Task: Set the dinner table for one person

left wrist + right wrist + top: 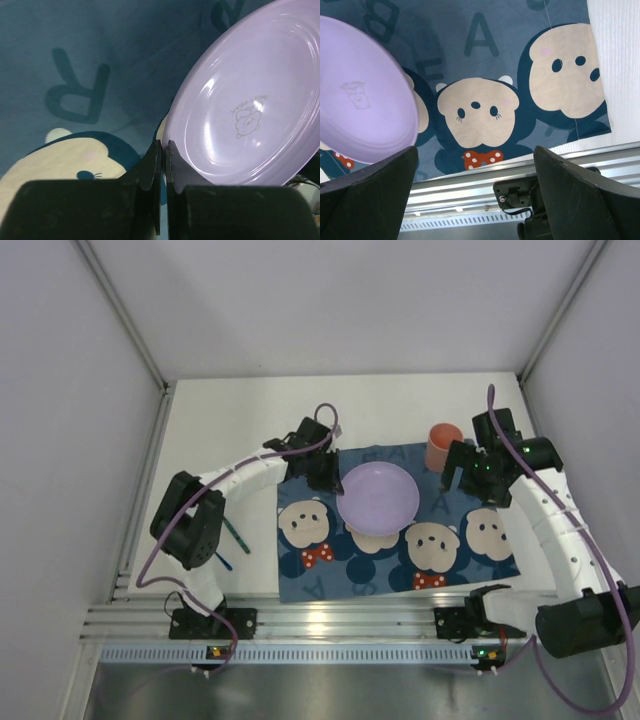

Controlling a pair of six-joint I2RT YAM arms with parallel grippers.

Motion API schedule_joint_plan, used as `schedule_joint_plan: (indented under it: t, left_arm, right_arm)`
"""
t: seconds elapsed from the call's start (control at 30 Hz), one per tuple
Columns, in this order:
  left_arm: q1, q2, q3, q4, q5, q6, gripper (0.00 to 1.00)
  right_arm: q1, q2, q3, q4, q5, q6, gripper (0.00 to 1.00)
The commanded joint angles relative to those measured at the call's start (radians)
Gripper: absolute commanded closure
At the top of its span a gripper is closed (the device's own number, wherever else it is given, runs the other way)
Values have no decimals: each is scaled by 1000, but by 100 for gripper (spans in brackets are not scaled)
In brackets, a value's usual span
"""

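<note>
Closest to us is the ribbed metal rail [330, 625]. It runs along the near edge of the dinner table [230, 410], and both arms are bolted there. The table is big, white and plain, and it goes from the rail all the way to the back wall.

A dark blue placemat [312, 585] with cartoon mice and letters lies on the table just past the rail, a bit to the right of the middle. To the left of the mat a thin green-blue stick thing [236, 537] lies on the white top. The left arm hides part of it, so I cannot tell what it is.

Over the middle of the mat is a purple plate [378, 495]. The left gripper [162, 145] is at the plate's left side. Its two black fingers are squeezed tight together, pinching the thin rim. The plate is tipped, and its left side is up off the mat, with a shadow under it.

The right gripper [475, 150] hangs over the right part of the mat. Its fingers are spread as wide as they go, with nothing between them, just mouse faces below.

Farthest back, a small orange-red cup [443, 445] stands upright at the mat's far right corner, just beside the right gripper. It is on the mat.
</note>
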Motion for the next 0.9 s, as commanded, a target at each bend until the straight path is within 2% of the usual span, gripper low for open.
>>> schedule_joint_plan:
  t: [0.0,0.17,0.23,0.3,0.37,0.43,0.57,0.73,0.87]
  left_arm:
    - [-39,28,55,43,9,-9,100]
    - [-59,83,77,2,-40,-6,100]
    - [-59,100,75,-17,-40,-5,80]
    - [-59,95,78,-36,-82,7,52]
    - [-52,58,87,-69,-129,24,41]
    - [-22,14,94,-75,-148,40,33]
    - [104,-21,107,-98,-133,47,32]
    - [277,17,115,-98,-91,73,35]
    - [328,100,149,-106,-85,95,37]
  right_arm:
    - [-3,-61,-24,34,-5,11,0]
    - [-3,-106,-57,18,0,20,0]
    - [-1,-121,-69,13,2,22,0]
    - [-1,-130,-75,5,2,23,0]
    - [-3,-143,-77,-5,6,23,0]
    - [-3,-156,-83,-9,8,25,0]
    - [-1,-167,-92,-19,2,31,0]
    - [-1,-181,-90,-28,-2,31,0]
    - [-1,-181,-90,-41,2,26,0]
